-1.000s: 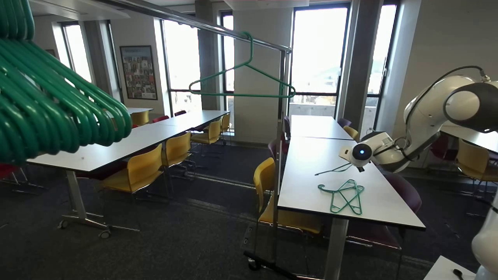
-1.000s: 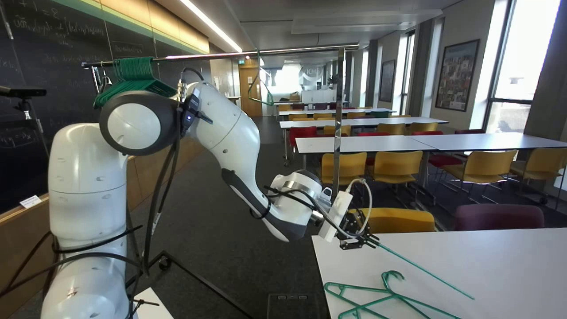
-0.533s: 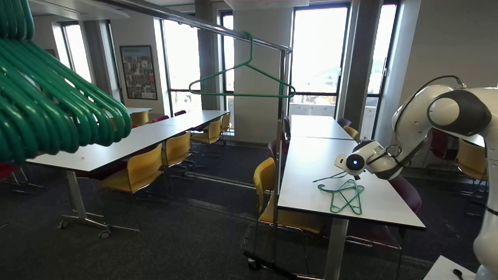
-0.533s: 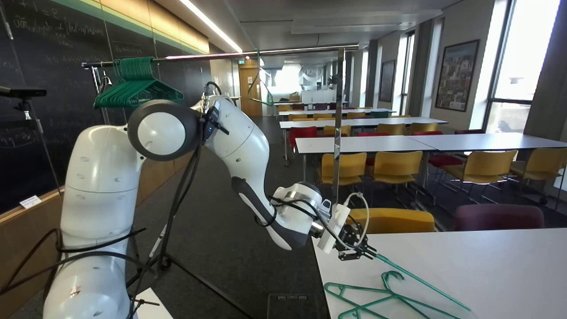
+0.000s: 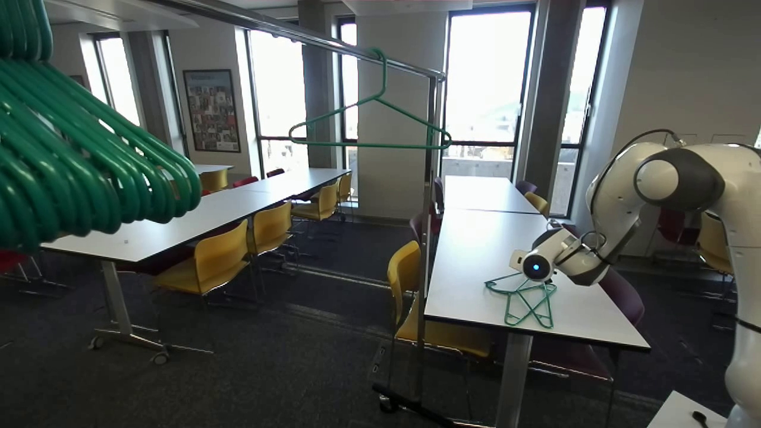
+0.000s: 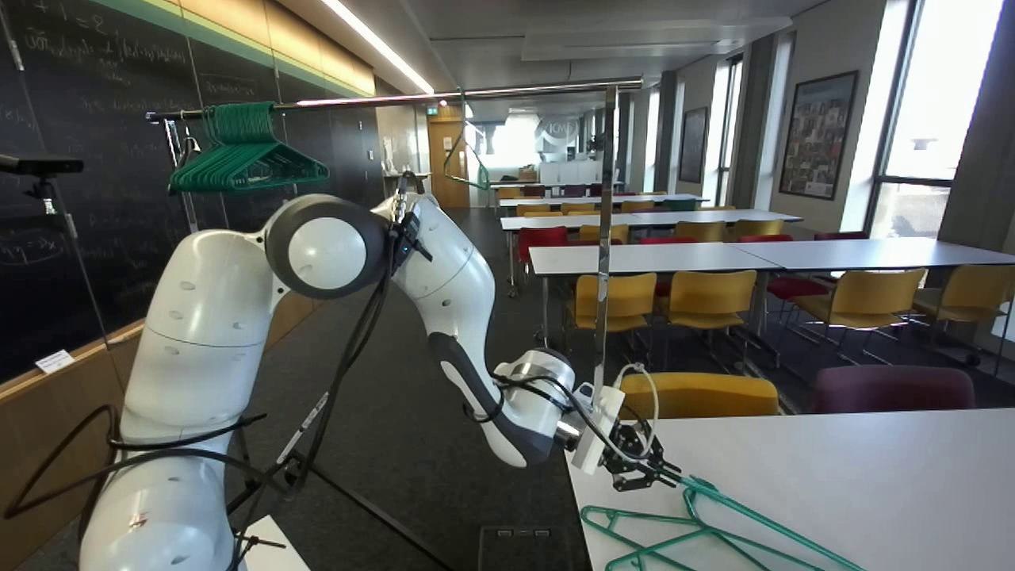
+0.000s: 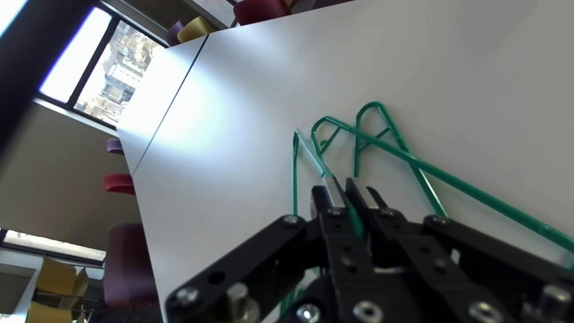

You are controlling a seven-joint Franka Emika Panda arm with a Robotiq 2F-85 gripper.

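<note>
My gripper [image 7: 339,181] is shut on a thin green plastic hanger [image 7: 310,149], whose rod runs between the fingers in the wrist view. In an exterior view the gripper [image 6: 676,477] points down at the white table [image 6: 912,476], low over its near end, and the held hanger [image 6: 781,521] slants away from the fingertips. Close under it lie green hangers [image 6: 650,518] flat on the tabletop, overlapping in a star shape [image 5: 511,324]. Whether the held one touches them I cannot tell. Their long rod [image 7: 448,178] shows right of the fingers.
A metal rail [image 6: 539,92] on an upright post [image 6: 604,238] stands beside the table. One green hanger [image 5: 368,145] hangs from it, with a dense bunch of green hangers [image 6: 246,159] at its far end. Yellow [image 6: 698,394] and purple [image 6: 894,399] chairs stand along the table's edge.
The arm has lowered, bringing the held hanger down close to the ones on the table. The grip on it is unchanged; the lying hangers look still.
</note>
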